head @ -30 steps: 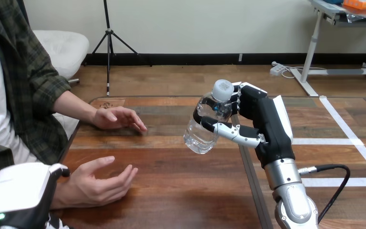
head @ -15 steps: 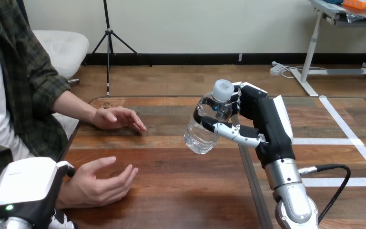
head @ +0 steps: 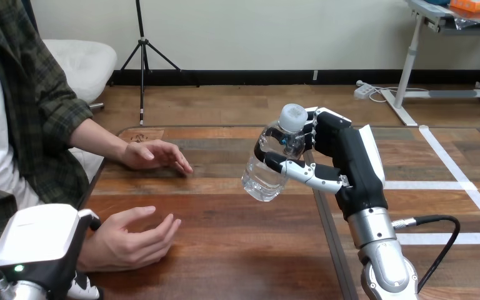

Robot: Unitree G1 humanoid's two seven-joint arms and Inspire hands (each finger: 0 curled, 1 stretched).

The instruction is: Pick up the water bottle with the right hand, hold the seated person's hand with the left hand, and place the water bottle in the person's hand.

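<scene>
The robot's right hand (head: 344,159), black with white shells, is wrapped around a clear plastic water bottle with a white cap (head: 265,172). Its fingers are curled behind the upper half and its thumb is laid across the front. The bottle hangs in the air above the middle of the brown wooden table (head: 237,250). It is clear of the surface and tilted, so the cap leans toward the table's far edge and the base toward the left edge. The picking up therefore looks done.

The robot's left hand (head: 37,240) is at the table's near left corner, with its white back shell facing up. It sits right against the wrist of the person's nearer hand (head: 128,244). I cannot tell whether it has closed on that wrist or is only lying beside it. That step looks under way but not confirmed.

The person's nearer hand is just inside the left edge, turned thumb up and open, with nothing in it. The person's farther hand (head: 153,153) rests palm down near the far left corner and plays no part here.

The bottle and the open palm are well apart, with bare wood between them. What seems to remain is to secure the wrist, carry the bottle leftward and down, and set it into the waiting palm.
</scene>
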